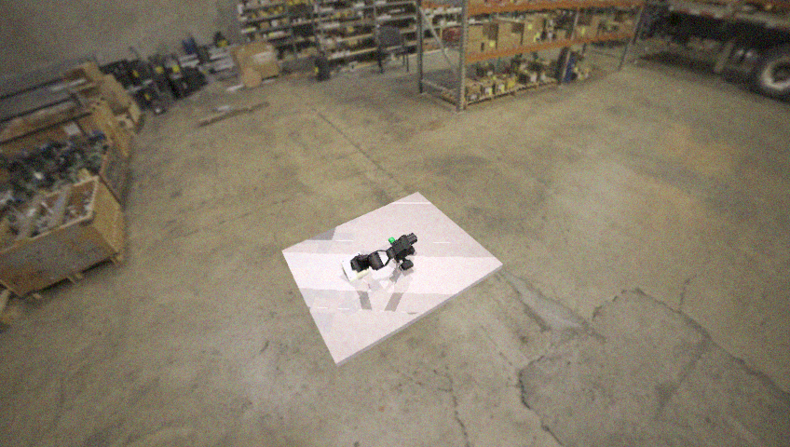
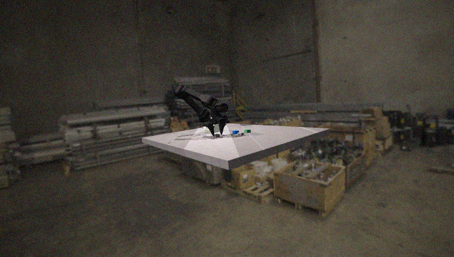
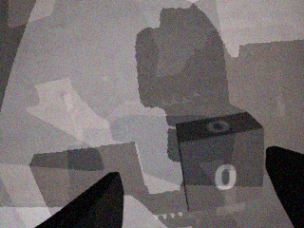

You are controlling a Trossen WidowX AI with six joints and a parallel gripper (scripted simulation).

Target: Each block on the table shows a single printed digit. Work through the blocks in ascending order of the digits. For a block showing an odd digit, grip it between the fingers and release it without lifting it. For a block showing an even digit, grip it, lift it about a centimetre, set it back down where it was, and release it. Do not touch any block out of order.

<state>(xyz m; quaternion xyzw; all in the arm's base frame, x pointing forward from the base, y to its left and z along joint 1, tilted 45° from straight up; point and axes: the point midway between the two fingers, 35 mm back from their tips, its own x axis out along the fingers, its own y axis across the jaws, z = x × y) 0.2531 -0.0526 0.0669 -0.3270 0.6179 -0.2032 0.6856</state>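
A dark grey block [image 3: 223,161] [image 2: 217,135] with a white 0 stands on the table. My gripper [image 3: 195,170] [image 2: 217,135] is low over the table, its fingers apart on either side of this block. In the wrist view the right finger is close to the block and a wider gap shows on the left, so the gripper is open. A blue block [image 2: 235,131], a green block [image 2: 247,130] and a light grey block [image 2: 241,134] stand to the right in the exterior view; their digits are too small to read. The green block [image 1: 391,240] also shows beside the arm in the top view.
The table [image 1: 343,331] [image 2: 219,151] carries the arm's white base [image 1: 348,269]. The arm's shadows fall across the table top. In the top view the arm hides some of the other blocks. Shelves and wooden crates stand in the background.
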